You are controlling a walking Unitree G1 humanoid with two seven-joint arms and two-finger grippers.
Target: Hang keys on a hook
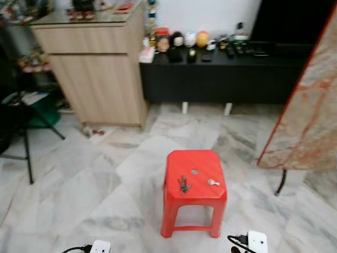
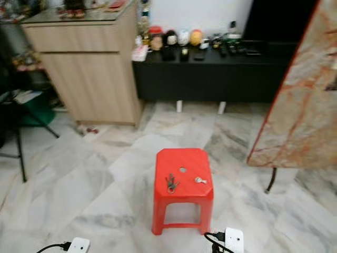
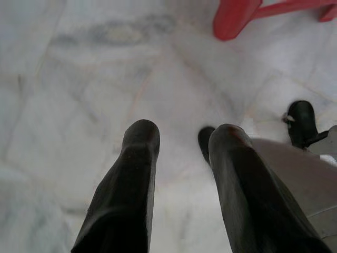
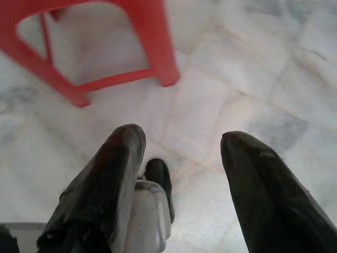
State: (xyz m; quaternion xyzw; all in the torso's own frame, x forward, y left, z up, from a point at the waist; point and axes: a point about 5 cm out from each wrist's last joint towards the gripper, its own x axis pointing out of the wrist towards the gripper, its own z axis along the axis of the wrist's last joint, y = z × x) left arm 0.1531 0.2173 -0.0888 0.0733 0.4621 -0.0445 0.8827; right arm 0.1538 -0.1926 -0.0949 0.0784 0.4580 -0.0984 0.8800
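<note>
Chair: On our far left we see a dark chair [image 1: 16,124] with thin black legs, standing on the floor.
Cabinet: Next comes a light wood cabinet [image 1: 97,68] with small things on top that are too blurry for us to name.
Black shelf: Beside the cabinet we see a long low black shelf [image 1: 221,74] against the wall. Little round toys [image 1: 181,39] sit in a row on it.
Floor: We stand on a pale marble floor [image 1: 79,179] with grey streaks.
Left gripper: Our left gripper [image 3: 181,158] hangs low over the floor. Its two black fingers are spread apart and hold nothing.
Stool: In the middle we see a red plastic stool [image 1: 194,190] close in front of us, with a small hole in its seat.
Keys: We see a dark bunch of keys [image 1: 183,184] lying flat on the stool seat, on its left side.
Small shiny thing: A little silver piece [image 1: 212,182] lies on the seat too, to the right of the keys and apart from them. We cannot tell what it is.
Right gripper: Our right gripper [image 4: 179,158] hangs low near a stool leg [image 4: 158,47]. Its fingers are wide apart and hold nothing.
Marble table: On our far right we see a table top [image 1: 308,105] of reddish marble with a dark leg under it.
</note>
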